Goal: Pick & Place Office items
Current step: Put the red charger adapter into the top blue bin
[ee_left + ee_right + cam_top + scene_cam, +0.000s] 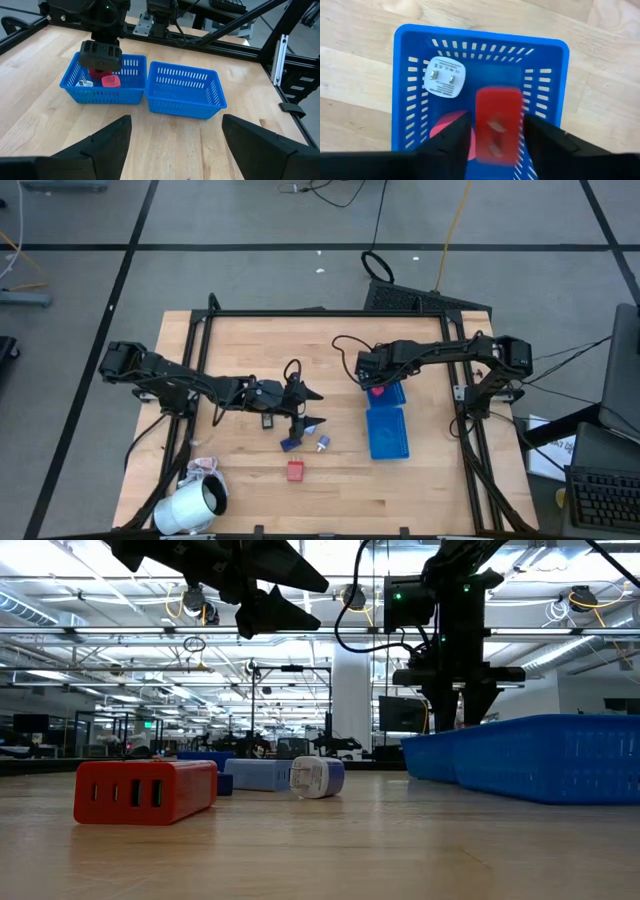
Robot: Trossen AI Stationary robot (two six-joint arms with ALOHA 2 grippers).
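My right gripper (375, 380) points down into the far blue basket (405, 60), open. A red block (498, 125) shows blurred between its fingers. In that basket also lie a white plug piece (444, 76) and a pink-red piece (447, 130). My left gripper (312, 408) hangs open over the table's middle with nothing between its fingers (107, 135). Below and in front of it a dark blue piece (290, 444), a light blue and white piece (322, 443) and a red block (295, 470) lie flat on the wood. My right gripper's fingers stand on either side of the red block's long sides (480, 125), coming from above. A narrow gap shows beside one finger (455, 140). Whether the other finger (542, 140) touches the block I cannot tell.
A second blue basket (388, 432) stands right beside the first, toward the near edge, with nothing showing in it. A big white roll (190, 505) lies at the near left corner. A black frame (320, 313) borders the table.
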